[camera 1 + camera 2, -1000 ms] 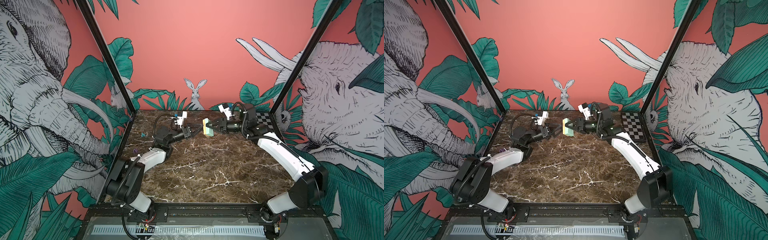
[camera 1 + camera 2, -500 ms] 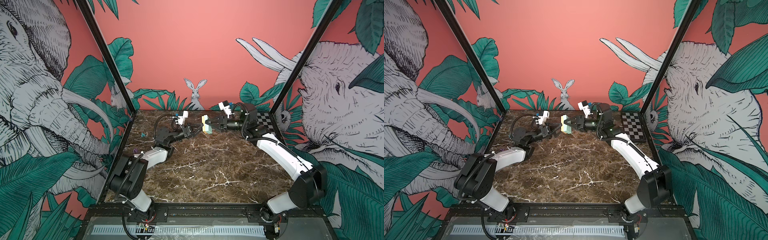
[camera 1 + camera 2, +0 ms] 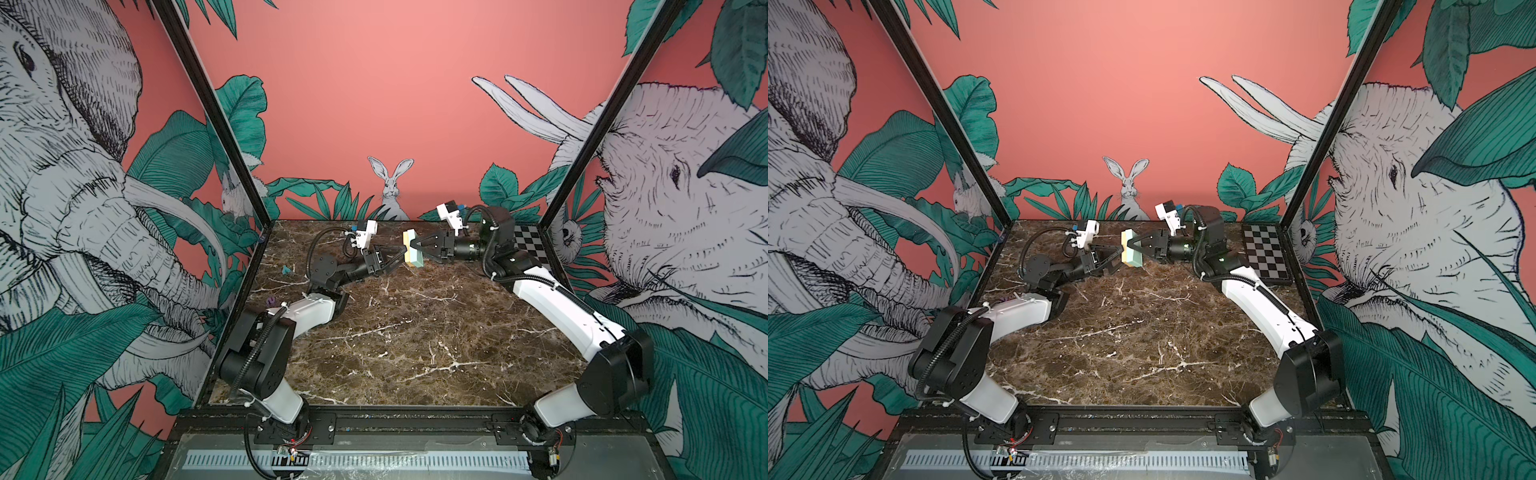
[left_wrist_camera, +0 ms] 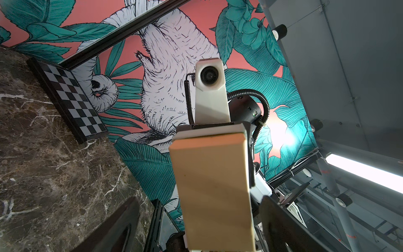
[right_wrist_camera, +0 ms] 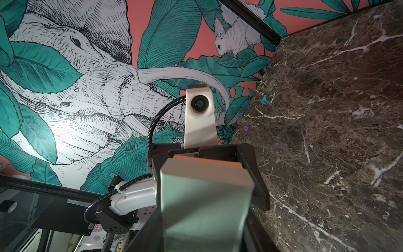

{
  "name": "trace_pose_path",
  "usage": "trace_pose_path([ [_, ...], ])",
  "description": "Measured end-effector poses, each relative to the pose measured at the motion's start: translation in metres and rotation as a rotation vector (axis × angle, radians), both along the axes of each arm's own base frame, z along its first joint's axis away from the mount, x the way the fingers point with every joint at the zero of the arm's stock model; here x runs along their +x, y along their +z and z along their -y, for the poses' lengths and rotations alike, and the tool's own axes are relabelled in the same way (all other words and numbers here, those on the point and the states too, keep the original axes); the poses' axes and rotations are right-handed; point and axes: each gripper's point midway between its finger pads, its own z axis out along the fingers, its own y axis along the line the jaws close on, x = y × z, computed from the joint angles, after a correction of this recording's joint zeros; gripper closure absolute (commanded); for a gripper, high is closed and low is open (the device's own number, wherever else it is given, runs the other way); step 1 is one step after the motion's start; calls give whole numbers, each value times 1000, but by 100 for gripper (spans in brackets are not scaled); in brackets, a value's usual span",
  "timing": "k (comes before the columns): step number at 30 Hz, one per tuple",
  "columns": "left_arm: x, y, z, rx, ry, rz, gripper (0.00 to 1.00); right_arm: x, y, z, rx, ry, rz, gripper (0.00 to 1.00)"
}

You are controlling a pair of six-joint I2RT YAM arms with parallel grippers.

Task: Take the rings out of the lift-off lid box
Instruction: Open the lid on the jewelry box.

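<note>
Left hand [image 3: 400, 257] now nearer box [image 3: 414, 261], pale mint lid on, tan base

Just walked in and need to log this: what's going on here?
The right gripper holds a small flat box with mint-green lid and tan base in the air above the back of the brown marble table. The open left gripper straddles its tan end without clamping. The lid looks on, and no rings are in view.
</note>
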Motion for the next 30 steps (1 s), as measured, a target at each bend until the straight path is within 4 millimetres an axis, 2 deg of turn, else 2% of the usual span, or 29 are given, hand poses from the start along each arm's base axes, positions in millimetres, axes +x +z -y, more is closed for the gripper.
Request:
trace_pose_path([
  [6, -3, 1, 2, 0, -12, 3, 18, 1, 1, -1, 11, -1, 3, 52],
  [14, -4, 1, 2, 0, -19, 4, 29, 1, -16, -1, 0, 0, -35, 52],
  [27, -6, 1, 2, 0, -25, 3, 40, 1, -9, -1, 22, 2, -22, 52],
  [30, -6, 1, 2, 0, -26, 1, 45, 2, -8, -2, 25, 3, -21, 52],
])
